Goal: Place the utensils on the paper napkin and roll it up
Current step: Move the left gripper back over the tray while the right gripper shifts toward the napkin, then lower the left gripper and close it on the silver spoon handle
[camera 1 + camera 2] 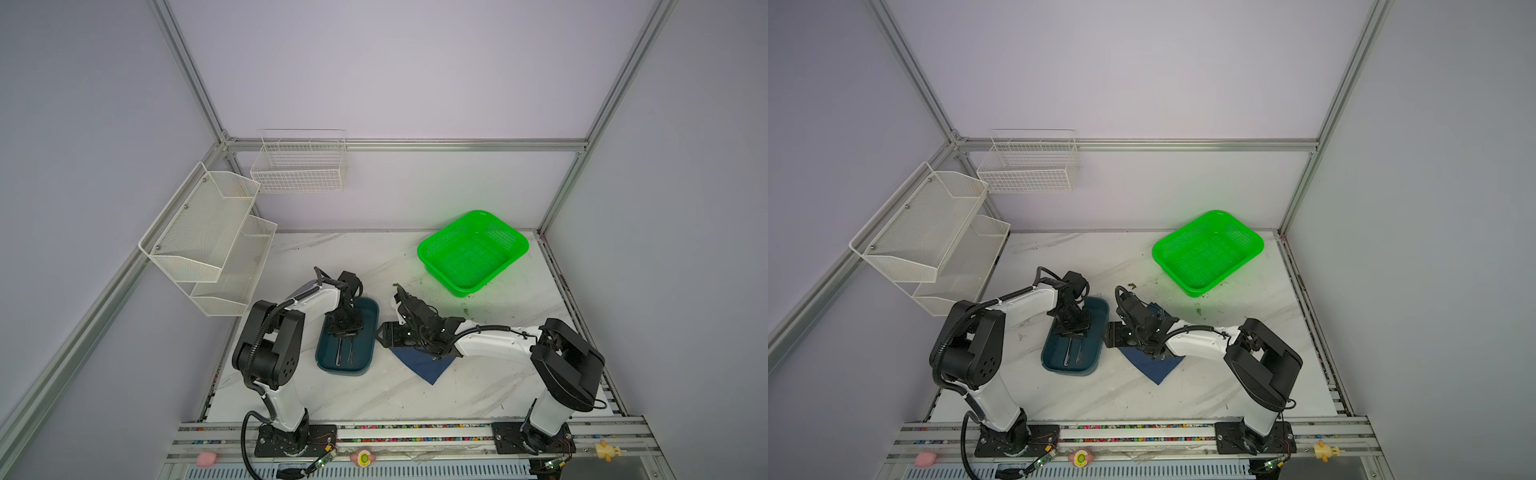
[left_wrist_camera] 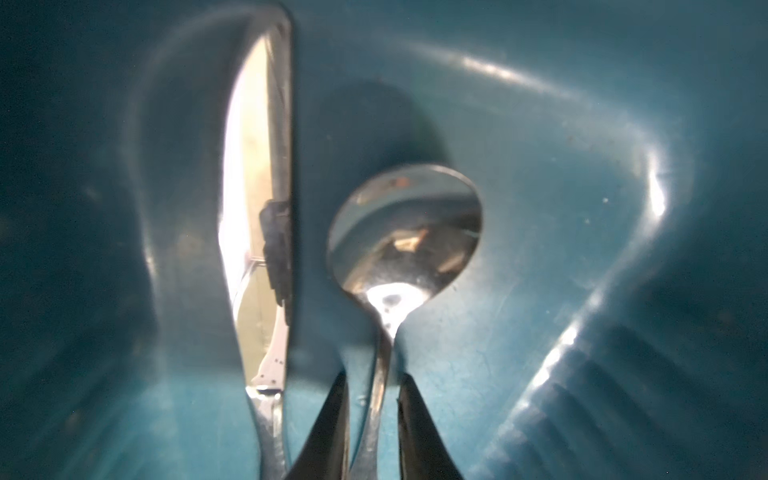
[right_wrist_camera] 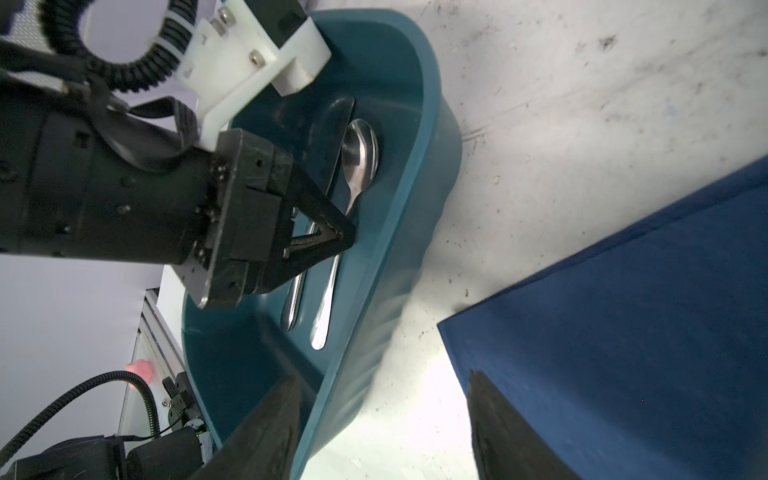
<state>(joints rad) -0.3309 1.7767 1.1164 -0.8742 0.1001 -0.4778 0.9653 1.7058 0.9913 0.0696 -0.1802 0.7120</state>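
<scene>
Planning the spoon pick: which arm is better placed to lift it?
Left: left end effector straddles the spoon handle inside the teal tray; right end effector hangs open outside it.

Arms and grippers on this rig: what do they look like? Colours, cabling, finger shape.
Left arm and right arm: white link shells, black joint housings, black external cables. Left gripper is black with triangular open-frame fingers, plus a white screwed bracket. Right gripper shows dark tapered fingers.
</scene>
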